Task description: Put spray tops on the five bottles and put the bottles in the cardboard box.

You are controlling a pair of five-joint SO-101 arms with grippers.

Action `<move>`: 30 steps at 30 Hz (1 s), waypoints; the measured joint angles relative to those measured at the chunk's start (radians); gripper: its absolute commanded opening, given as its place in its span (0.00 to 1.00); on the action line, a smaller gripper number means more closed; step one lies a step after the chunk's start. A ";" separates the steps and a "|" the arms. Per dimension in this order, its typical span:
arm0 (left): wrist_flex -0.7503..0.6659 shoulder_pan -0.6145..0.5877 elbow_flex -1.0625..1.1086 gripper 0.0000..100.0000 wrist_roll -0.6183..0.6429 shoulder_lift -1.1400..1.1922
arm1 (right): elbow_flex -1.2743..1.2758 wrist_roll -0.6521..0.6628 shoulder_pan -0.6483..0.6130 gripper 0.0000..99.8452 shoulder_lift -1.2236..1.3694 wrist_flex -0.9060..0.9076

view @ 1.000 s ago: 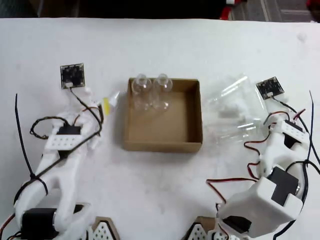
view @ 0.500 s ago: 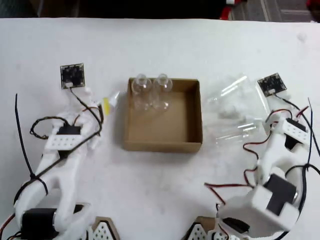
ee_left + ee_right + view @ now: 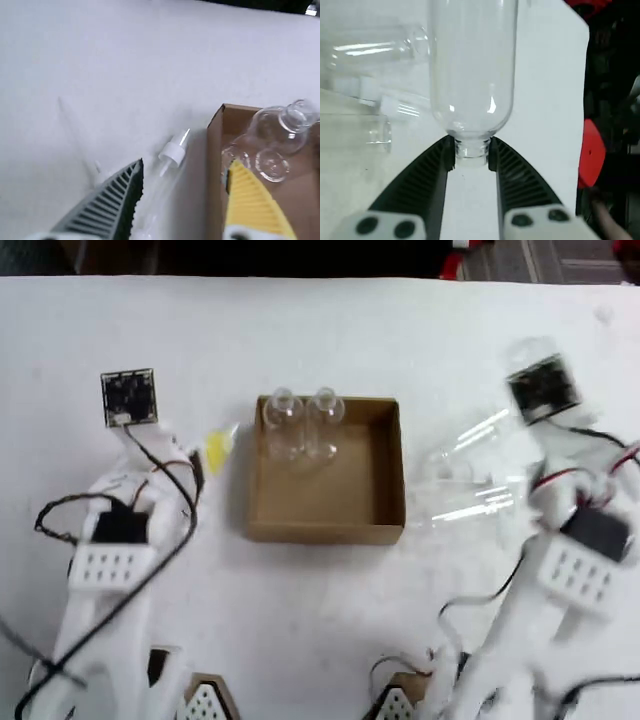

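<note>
Bottle sat clamped at its neck in the right gripper, apart from the box. The left gripper hung spread over a top beside that box. Pinching the top's head squarely, tube free, would likely ease insertion.
</note>
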 measured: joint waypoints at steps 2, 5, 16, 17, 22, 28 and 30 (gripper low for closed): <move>0.077 0.028 0.000 0.29 0.035 -0.109 | 0.000 0.000 -0.084 0.02 -0.124 0.086; 0.184 0.069 0.000 0.29 0.051 -0.288 | 0.000 0.000 -0.245 0.02 -0.304 0.215; 0.416 0.218 0.000 0.29 0.054 -0.741 | 0.164 -0.123 -0.667 0.02 -0.414 0.419; 0.422 0.232 0.000 0.29 0.054 -0.753 | 0.176 -0.124 -0.690 0.02 -0.411 0.419; 0.422 0.304 0.000 0.29 0.031 -0.761 | 0.230 -0.138 -0.796 0.02 -0.405 0.402; 0.404 0.350 0.032 0.29 -0.009 -0.773 | 0.244 -0.210 -0.848 0.02 -0.405 0.365; 0.370 0.350 0.069 0.29 -0.009 -0.772 | 0.244 -0.216 -0.858 0.02 -0.410 0.365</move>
